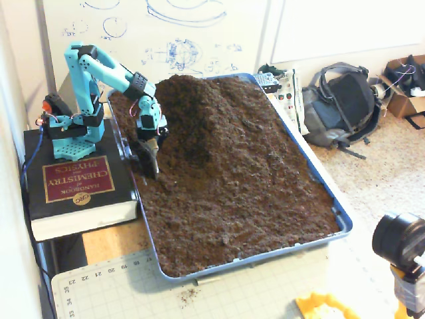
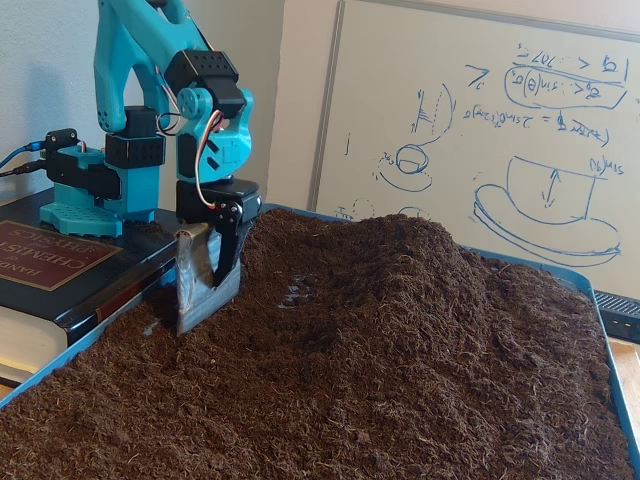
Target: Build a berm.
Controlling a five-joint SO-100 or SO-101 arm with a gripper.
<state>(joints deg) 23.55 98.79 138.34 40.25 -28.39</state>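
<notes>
The berm [image 1: 192,100] is a humped mound of dark-brown crumbly soil at the back of the blue tray [image 1: 340,214]; in the low fixed view the berm [image 2: 410,260] rises at the centre. My turquoise arm reaches over the tray's left side. Its gripper [image 1: 150,167] points down with a grey metal blade on one finger, just left of the mound's foot. In the low view the gripper [image 2: 200,312] has its tip set into the flat soil near the tray's left rim [image 2: 30,385]. The black finger lies close against the blade, so the jaws look shut with nothing held.
The arm's base stands on a thick black book [image 1: 73,183] left of the tray. A whiteboard [image 2: 500,120] is behind. A backpack [image 1: 342,106] lies on the floor at right, a camera [image 1: 398,240] at lower right, a cutting mat [image 1: 99,287] in front.
</notes>
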